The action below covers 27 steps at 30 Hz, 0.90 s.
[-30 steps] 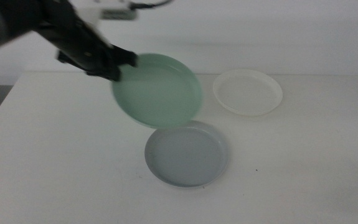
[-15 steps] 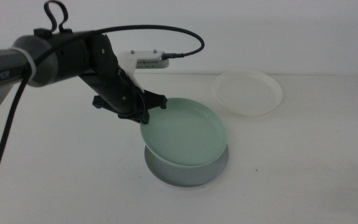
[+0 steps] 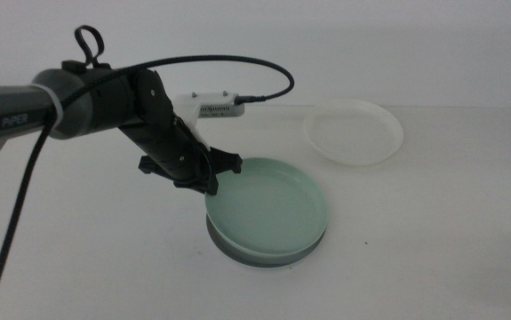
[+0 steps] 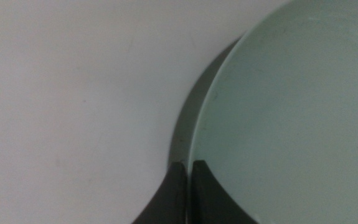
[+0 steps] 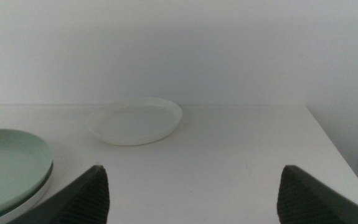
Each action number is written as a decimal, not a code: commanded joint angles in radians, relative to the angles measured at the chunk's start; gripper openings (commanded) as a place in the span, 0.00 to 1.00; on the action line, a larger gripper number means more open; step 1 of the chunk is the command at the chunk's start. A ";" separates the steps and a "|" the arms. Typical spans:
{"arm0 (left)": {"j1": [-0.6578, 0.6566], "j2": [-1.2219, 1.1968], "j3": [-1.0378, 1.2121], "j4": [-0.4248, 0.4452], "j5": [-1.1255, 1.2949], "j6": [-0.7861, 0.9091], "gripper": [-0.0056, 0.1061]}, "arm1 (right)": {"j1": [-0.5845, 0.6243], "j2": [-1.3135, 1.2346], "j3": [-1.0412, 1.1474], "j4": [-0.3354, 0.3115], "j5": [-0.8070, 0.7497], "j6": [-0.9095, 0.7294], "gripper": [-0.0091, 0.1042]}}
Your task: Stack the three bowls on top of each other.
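The mint green bowl [image 3: 268, 204] is held just above the grey bowl [image 3: 264, 256] in the middle of the table; only the grey rim shows under it. My left gripper [image 3: 209, 180] is shut on the green bowl's left rim. In the left wrist view its jaws pinch the green rim [image 4: 278, 124], with the grey bowl [image 4: 188, 124] showing as a dark crescent beside it. The white bowl [image 3: 354, 132] sits apart at the back right; it also shows in the right wrist view [image 5: 135, 120]. My right gripper [image 5: 191, 193] is open and empty, out of the middle view.
A small white box [image 3: 209, 102] with a black cable is mounted on my left arm. The table's right edge [image 5: 334, 155] runs close to the right gripper. The green and grey bowls show in the right wrist view [image 5: 10, 165].
My left gripper carried the green bowl from tilted in the air down and right, and is still lowering it onto the grey bowl. It still grips the rim.
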 commanded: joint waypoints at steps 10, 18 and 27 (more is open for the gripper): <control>0.000 0.018 0.001 -0.025 0.010 0.006 0.23 | -0.005 -0.005 0.004 -0.007 -0.008 -0.003 0.89; 0.037 -0.157 -0.001 0.015 0.113 0.079 0.89 | -0.005 -0.005 0.004 -0.007 -0.008 -0.003 0.89; 0.098 -0.626 0.001 -0.116 0.249 0.253 0.89 | -0.005 -0.005 0.004 -0.007 -0.008 -0.003 0.89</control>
